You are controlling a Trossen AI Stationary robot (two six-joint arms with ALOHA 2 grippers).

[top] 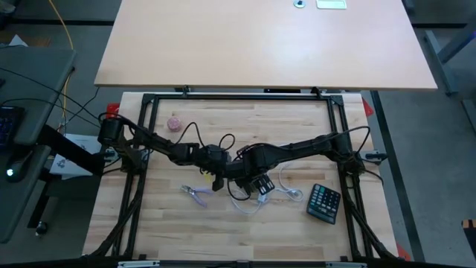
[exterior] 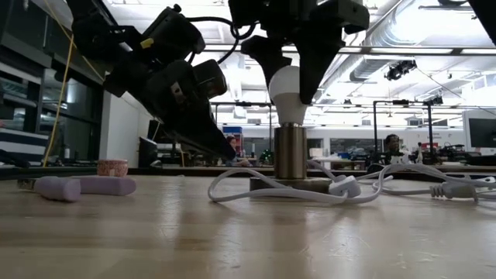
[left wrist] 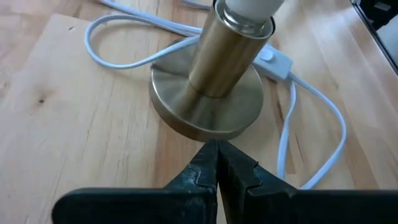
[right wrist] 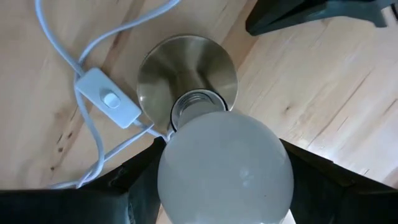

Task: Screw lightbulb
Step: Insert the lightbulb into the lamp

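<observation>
The white lightbulb (exterior: 285, 91) stands upright with its screw base in the mouth of the brass socket tube (exterior: 291, 151), which rises from a round brass base (left wrist: 205, 106). My right gripper (exterior: 288, 74) comes down from above and is shut on the bulb's globe (right wrist: 224, 168). My left gripper (left wrist: 217, 158) is shut, low over the table, with its tips at the rim of the round base on the base's left side (top: 217, 182). The base rests flat on the table. My right gripper pinches the bulb's frosted globe between its two fingers (right wrist: 140, 180), one on each side of its widest part. The fingers point down from above. The bulb stands upright, its threaded neck (right wrist: 198, 102) in the socket's mouth. My left gripper's shut fingertips (left wrist: 211, 149) are at the base's rim (left wrist: 208, 134); whether they touch it, I cannot tell.
A white cord with an inline switch (right wrist: 109, 99) loops on the table around the base. Pliers with lilac handles (top: 197, 193) lie to the near left. A calculator (top: 325, 202) lies to the right. A small pink cylinder (top: 175, 123) sits at the far left.
</observation>
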